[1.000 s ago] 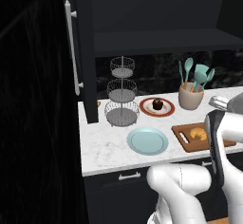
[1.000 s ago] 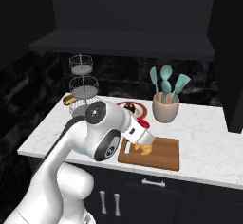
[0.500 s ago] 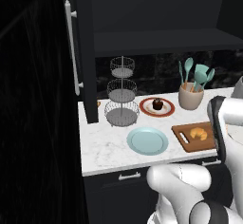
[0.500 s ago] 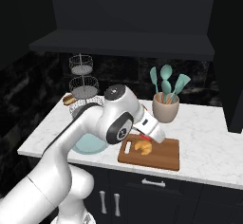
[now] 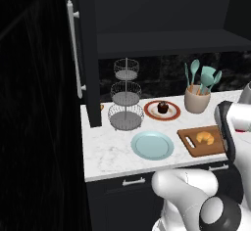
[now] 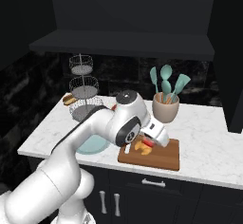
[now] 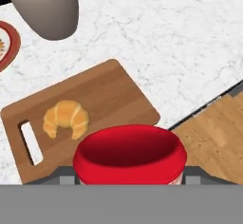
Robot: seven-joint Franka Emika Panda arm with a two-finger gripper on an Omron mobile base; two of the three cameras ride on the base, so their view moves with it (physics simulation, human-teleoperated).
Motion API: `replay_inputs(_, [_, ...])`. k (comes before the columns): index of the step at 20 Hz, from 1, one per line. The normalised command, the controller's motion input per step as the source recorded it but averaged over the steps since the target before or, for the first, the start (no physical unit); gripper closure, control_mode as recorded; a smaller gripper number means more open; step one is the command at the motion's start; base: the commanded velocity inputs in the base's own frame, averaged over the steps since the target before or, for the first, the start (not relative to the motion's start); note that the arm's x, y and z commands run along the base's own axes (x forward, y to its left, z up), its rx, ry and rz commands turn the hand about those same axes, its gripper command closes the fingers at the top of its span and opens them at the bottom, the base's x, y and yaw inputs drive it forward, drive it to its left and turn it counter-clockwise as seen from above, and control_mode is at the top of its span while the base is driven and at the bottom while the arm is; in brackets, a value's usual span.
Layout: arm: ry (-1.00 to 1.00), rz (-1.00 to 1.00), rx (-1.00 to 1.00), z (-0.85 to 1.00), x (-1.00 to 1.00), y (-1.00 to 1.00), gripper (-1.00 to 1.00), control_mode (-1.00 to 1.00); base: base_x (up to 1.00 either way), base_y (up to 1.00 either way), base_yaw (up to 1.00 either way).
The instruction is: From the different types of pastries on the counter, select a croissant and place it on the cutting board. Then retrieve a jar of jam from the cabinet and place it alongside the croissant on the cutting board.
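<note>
White marble counter [image 5: 110, 149] takes up most of the scene, with the black cabinet [image 5: 83, 54] standing open over its left end. Next down in size is the brown cutting board [image 7: 102, 99], lying near the counter's front edge with the slot handle at the end toward the blue plate [image 5: 152, 145]. The croissant [image 7: 66, 118] is already on it, close to that handle end, so the first half of the job looks done to me.

The gripper [image 6: 153, 140] is clamped on the jar of jam [image 7: 129, 156]; in the hand view the red lid sits right at the fingers, with the board just ahead and below. From the right base view the jar hangs over the croissant end of the board, apparently not set down yet.

What the drop turns on: the board's long axis runs along the counter, and the croissant takes the handle end. The free wood is the other end, away from the plate, so I'd guess the jar wants to go down there.

Room-wise, the front edge of the counter is right beside the board, and the beige utensil pot [image 5: 197, 98] stands behind it, well apart. Plenty of bare marble to the right.
</note>
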Motion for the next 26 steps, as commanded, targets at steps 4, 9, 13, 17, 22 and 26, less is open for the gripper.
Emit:
replay_inputs(4, [-0.17, 0.2, 0.0, -0.57, 0.05, 0.0, 1.0, -1.0, 0.0, 0.0, 0.0])
replay_inputs(9, [-0.17, 0.15, -0.02, -0.21, 0.03, 0.0, 1.0, -1.0, 0.0, 0.0, 0.0])
replay_inputs(13, [-0.17, 0.09, -0.03, 0.0, 0.14, 0.0, 1.0, -1.0, 0.0, 0.0, 0.0])
replay_inputs(17, [-0.12, 0.07, -0.02, -0.01, 0.16, 0.0, 1.0, -1.0, 0.0, 0.0, 0.0])
replay_inputs(22, [0.0, 0.05, 0.0, -0.07, 0.18, 0.0, 1.0, -1.0, 0.0, 0.0, 0.0])
replay_inputs(26, [0.0, 0.04, 0.0, 0.0, 0.19, 0.0, 1.0, -1.0, 0.0, 0.0, 0.0])
